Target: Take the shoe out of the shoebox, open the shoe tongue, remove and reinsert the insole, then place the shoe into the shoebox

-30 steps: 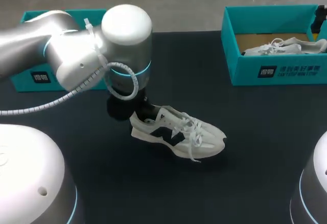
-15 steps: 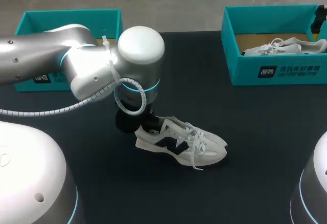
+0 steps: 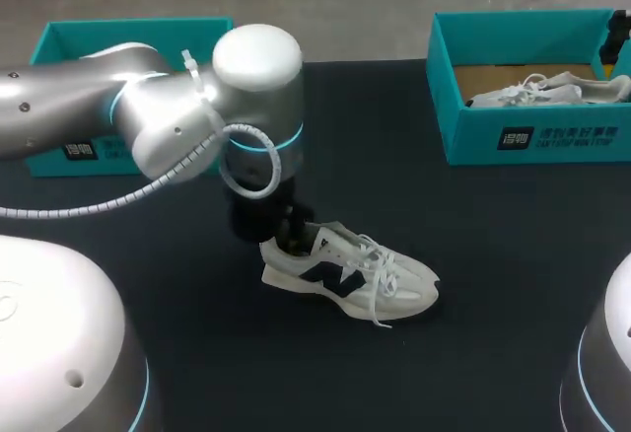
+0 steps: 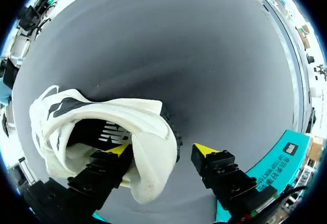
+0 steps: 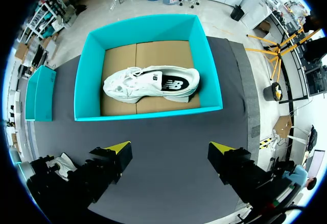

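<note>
Shoe (image 3: 345,276), white, laced, dark matte table (image 3: 493,284)

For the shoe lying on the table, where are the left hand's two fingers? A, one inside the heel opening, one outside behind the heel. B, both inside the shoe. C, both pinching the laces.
A: the left wrist view shows the left hand with one finger inside the shoe at the heel and the other outside, clear of it.
</note>
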You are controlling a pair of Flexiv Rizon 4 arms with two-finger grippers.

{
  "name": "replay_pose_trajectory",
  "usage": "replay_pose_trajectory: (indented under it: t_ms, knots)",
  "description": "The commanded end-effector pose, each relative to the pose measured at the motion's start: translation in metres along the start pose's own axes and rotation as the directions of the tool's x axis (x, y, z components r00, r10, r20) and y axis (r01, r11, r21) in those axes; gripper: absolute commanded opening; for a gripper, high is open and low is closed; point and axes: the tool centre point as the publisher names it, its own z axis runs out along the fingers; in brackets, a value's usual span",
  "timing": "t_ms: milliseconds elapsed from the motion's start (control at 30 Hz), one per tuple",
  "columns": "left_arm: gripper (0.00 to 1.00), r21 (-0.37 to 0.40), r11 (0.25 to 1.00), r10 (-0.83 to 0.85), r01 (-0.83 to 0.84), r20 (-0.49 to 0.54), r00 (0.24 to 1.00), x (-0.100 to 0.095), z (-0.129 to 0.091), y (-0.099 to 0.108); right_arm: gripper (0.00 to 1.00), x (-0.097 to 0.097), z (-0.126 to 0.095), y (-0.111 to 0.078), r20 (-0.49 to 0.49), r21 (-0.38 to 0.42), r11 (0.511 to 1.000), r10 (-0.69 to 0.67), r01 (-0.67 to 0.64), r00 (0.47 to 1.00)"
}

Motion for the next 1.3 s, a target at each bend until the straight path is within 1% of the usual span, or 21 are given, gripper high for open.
replay_pose_trajectory:
  t_ms: [33, 67, 100, 133, 200, 233, 267, 300, 367, 867, 900, 933, 967, 1000, 1067, 1133, 1267, 1300]
  knots:
    - [1.00, 0.013, 0.995, -0.098, 0.097, 0.064, 0.993, 0.017, -0.021, -0.009, 1.00, 0.000, 0.000, 0.000, -0.001, 0.000, 1.000, 0.001, -0.001, 1.000]
    - [1.00, 0.024, 0.993, -0.118, 0.116, 0.093, 0.989, 0.019, -0.024, -0.010, 1.00, 0.000, 0.000, 0.000, -0.001, 0.000, 1.000, 0.001, -0.001, 1.000]
    - [1.00, 0.048, 0.983, -0.181, 0.177, 0.106, 0.978, 0.022, -0.027, -0.011, 1.00, 0.000, 0.000, 0.000, -0.001, 0.000, 1.000, 0.001, -0.001, 1.000]
    - [1.00, 0.046, 0.980, -0.201, 0.196, 0.147, 0.969, 0.023, -0.031, -0.011, 1.00, 0.000, 0.000, 0.000, -0.001, 0.000, 1.000, 0.001, -0.001, 1.000]
    - [1.00, 0.083, 0.943, -0.333, 0.323, 0.189, 0.924, 0.026, -0.039, -0.014, 1.00, 0.000, 0.000, 0.000, -0.001, 0.000, 1.000, 0.001, -0.001, 1.000]
    - [1.00, 0.092, 0.914, -0.405, 0.395, 0.259, 0.877, 0.031, -0.043, -0.016, 1.00, 0.000, 0.000, 0.000, -0.001, 0.000, 1.000, 0.001, -0.001, 1.000]
    - [1.00, 0.114, 0.866, -0.498, 0.486, 0.275, 0.822, 0.032, -0.047, -0.018, 1.00, 0.000, 0.000, 0.000, -0.001, 0.000, 1.000, 0.001, -0.001, 1.000]
    - [1.00, 0.115, 0.839, -0.538, 0.532, 0.325, 0.778, 0.034, -0.051, -0.020, 1.00, 0.000, 0.000, 0.000, -0.001, 0.000, 1.000, 0.001, -0.001, 1.000]
    - [1.00, 0.149, 0.788, -0.603, 0.597, 0.378, 0.702, 0.035, -0.057, -0.025, 1.00, 0.000, 0.000, 0.000, -0.001, 0.000, 1.000, 0.001, -0.001, 1.000]
    - [1.00, 0.146, 0.784, -0.606, 0.603, 0.386, 0.695, 0.036, -0.059, -0.027, 1.00, 0.000, 0.000, 0.000, -0.001, 0.000, 1.000, 0.001, -0.001, 1.000]
    - [1.00, 0.188, 0.774, -0.626, 0.605, 0.373, 0.685, 0.037, -0.055, -0.029, 1.00, 0.000, 0.000, 0.000, -0.001, 0.000, 1.000, 0.001, -0.001, 1.000]
    - [1.00, 0.263, 0.739, -0.670, 0.620, 0.382, 0.636, 0.039, -0.052, -0.030, 1.00, 0.000, 0.000, 0.000, -0.001, 0.000, 1.000, 0.001, -0.001, 1.000]
    - [1.00, 0.330, 0.722, -0.691, 0.608, 0.383, 0.613, 0.041, -0.050, -0.032, 1.00, 0.000, 0.000, 0.000, -0.001, 0.000, 1.000, 0.001, -0.001, 1.000]
    - [1.00, 0.353, 0.708, -0.706, 0.612, 0.385, 0.595, 0.043, -0.048, -0.034, 1.00, 0.000, 0.000, 0.000, -0.001, 0.000, 1.000, 0.001, -0.001, 1.000]
    - [1.00, 0.424, 0.674, -0.738, 0.604, 0.389, 0.551, 0.047, -0.044, -0.037, 1.00, 0.000, 0.000, 0.000, -0.001, 0.000, 1.000, 0.001, -0.001, 1.000]
    - [1.00, 0.457, 0.646, -0.763, 0.611, 0.401, 0.507, 0.052, -0.043, -0.041, 1.00, 0.000, 0.000, 0.000, -0.001, 0.000, 1.000, 0.001, -0.001, 1.000]
    - [1.00, 0.547, 0.581, -0.812, 0.603, 0.440, 0.383, 0.068, -0.043, -0.047, 1.00, 0.000, 0.000, 0.000, -0.001, 0.000, 1.000, 0.001, -0.001, 1.000]
    - [1.00, 0.576, 0.565, -0.822, 0.591, 0.458, 0.340, 0.072, -0.044, -0.049, 1.00, 0.000, 0.000, 0.000, -0.001, 0.000, 1.000, 0.001, -0.001, 1.000]
